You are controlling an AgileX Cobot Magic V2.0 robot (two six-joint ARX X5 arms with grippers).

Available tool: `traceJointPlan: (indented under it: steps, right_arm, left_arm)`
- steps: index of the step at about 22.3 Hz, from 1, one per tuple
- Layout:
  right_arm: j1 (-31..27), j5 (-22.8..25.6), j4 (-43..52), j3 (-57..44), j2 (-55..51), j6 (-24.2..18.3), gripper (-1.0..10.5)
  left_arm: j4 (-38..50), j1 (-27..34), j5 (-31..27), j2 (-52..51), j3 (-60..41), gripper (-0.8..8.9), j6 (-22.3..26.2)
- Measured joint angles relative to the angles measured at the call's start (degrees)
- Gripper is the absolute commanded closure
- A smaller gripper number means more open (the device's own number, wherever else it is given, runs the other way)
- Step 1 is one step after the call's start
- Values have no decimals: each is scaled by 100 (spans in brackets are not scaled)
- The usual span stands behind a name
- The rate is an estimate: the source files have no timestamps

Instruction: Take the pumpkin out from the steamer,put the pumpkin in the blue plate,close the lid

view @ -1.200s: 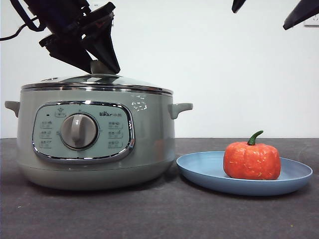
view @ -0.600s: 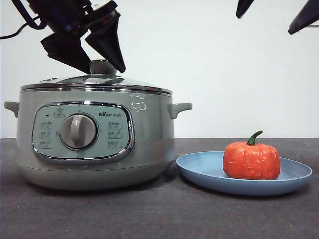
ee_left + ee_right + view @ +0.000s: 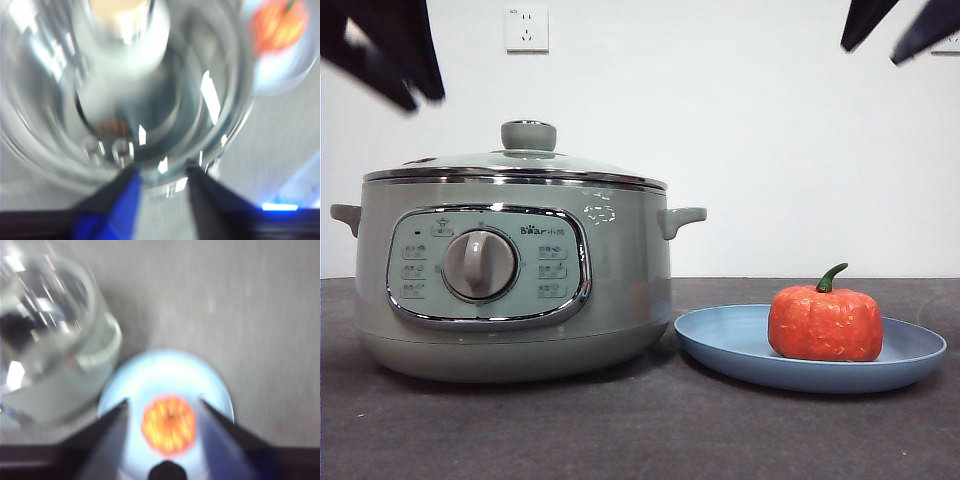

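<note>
The pumpkin (image 3: 825, 322) sits upright in the blue plate (image 3: 720, 345) to the right of the steamer (image 3: 510, 275). The glass lid (image 3: 515, 165) rests closed on the steamer, its green knob (image 3: 528, 135) free. My left gripper (image 3: 385, 55) is open and empty, high at the top left, above and left of the lid; its wrist view shows the lid (image 3: 120, 90) below its open jaws (image 3: 162, 182). My right gripper (image 3: 895, 25) is open, high at the top right; in its wrist view the pumpkin (image 3: 169, 424) and plate (image 3: 165, 370) lie between its jaws (image 3: 165, 407), far below.
The dark grey table (image 3: 640, 430) runs across the front. A white wall with a socket (image 3: 526, 28) stands behind. The steamer's side handle (image 3: 682, 217) reaches toward the plate.
My left gripper let go of the lid knob, closed a little and rose up and to the left. The lid stays on the steamer. The right gripper drifted slightly right.
</note>
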Motion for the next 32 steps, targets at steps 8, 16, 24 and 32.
traceJointPlan:
  steps: [8, 16, 24, 32]
  right_arm:
    - [0, 2, 1657, -2170, -1976, -85, 964]
    - [0, 4, 1386, -2256, -2087, 245, 963]
    - [0, 4, 1333, -2256, -2055, 310, 963]
    - [0, 4, 1333, -2256, -2055, 328, 963]
  left_arm:
    - [1209, -129, -1108, -2463, -1147, 822, -20]
    - [1327, -129, -1631, -3746, -2765, 817, -289]
    - [1123, -129, -1631, -3742, -2765, 817, -387]
    - [1115, -133, -1639, -3768, -2765, 817, -402]
